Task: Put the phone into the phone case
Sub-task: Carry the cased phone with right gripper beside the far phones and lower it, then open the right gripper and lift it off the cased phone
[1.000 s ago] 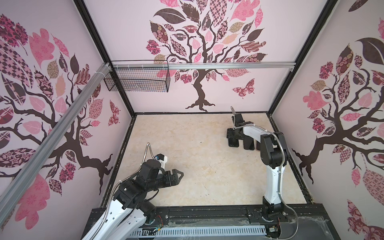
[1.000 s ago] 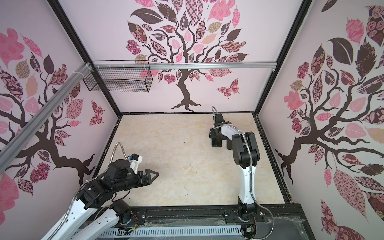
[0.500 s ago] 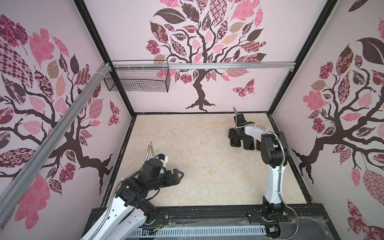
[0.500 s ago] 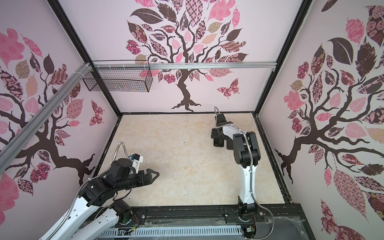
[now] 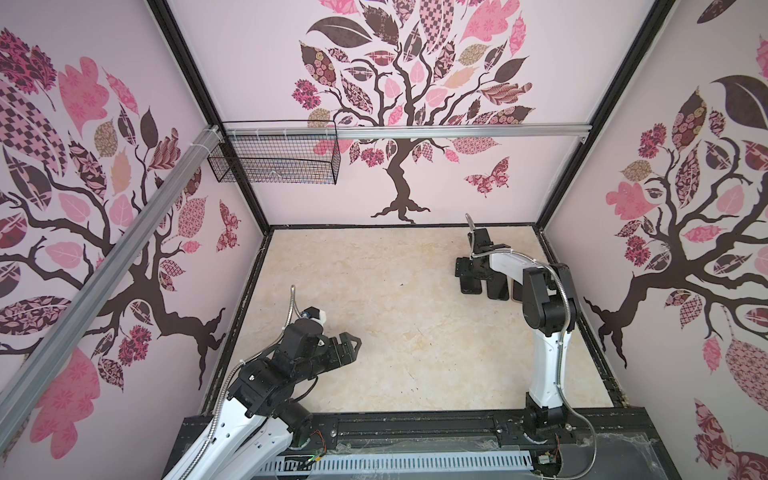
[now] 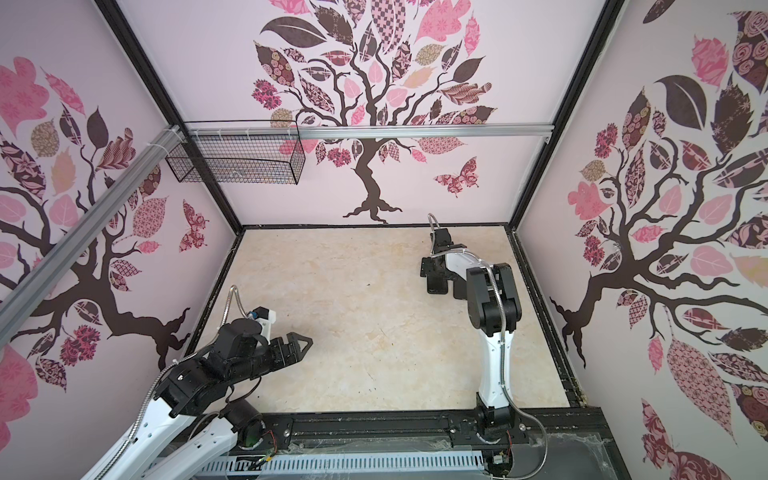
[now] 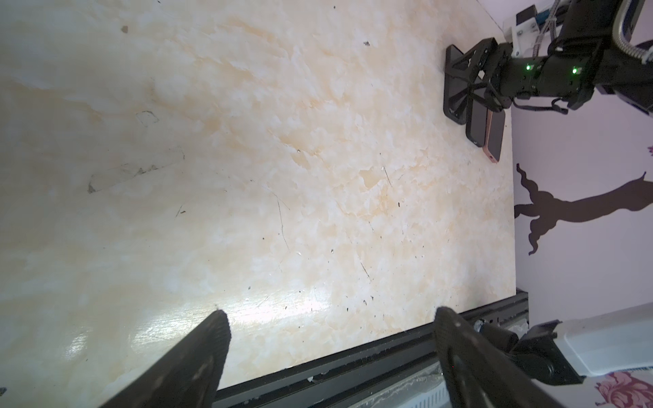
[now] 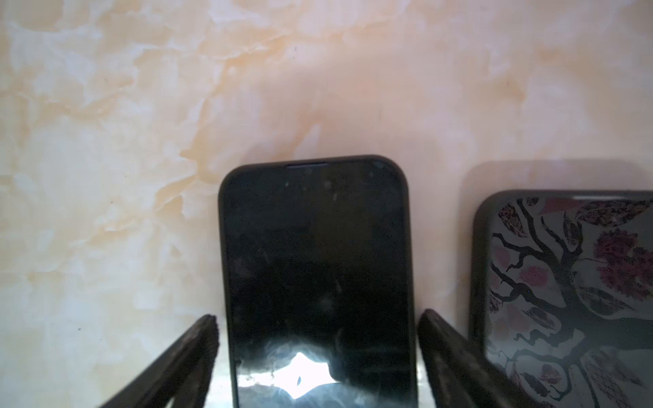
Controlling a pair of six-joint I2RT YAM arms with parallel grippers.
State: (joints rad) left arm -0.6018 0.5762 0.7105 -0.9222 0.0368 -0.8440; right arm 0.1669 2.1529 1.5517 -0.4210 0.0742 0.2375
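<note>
Scene: a pale marbled surface [image 5: 374,291] inside a booth with tree-patterned walls, and two robot arms.
Phone: a black-screened phone [image 8: 318,275] lies flat, screen up, near the far right of the surface.
Phone case: a dark phone case [image 8: 223,247] shows as an even rim round the top and both long sides of the phone. The phone looks seated in it.
Right gripper: the right gripper [image 8: 318,318] is low over the phone. Its jaws are spread open, one on each long side, with a sliver of surface showing between each jaw and the case, so it grips nothing.
Left gripper: the left gripper [image 5: 351,345] hangs over the near left of the surface, well apart from the phone, with its jaws wide open and empty.
Neighbours: a second dark device [image 8: 565,300], its glass mirroring the wall pattern, lies just beside the cased phone. A pink-edged device [image 7: 493,137] lies beyond that.
Done, by judgement: the insertion appears complete.
Not shown: the phone's lower end is hidden, so the seating of those corners cannot be confirmed.
Left, by judgement: probably only lifting the right arm clear.
</note>
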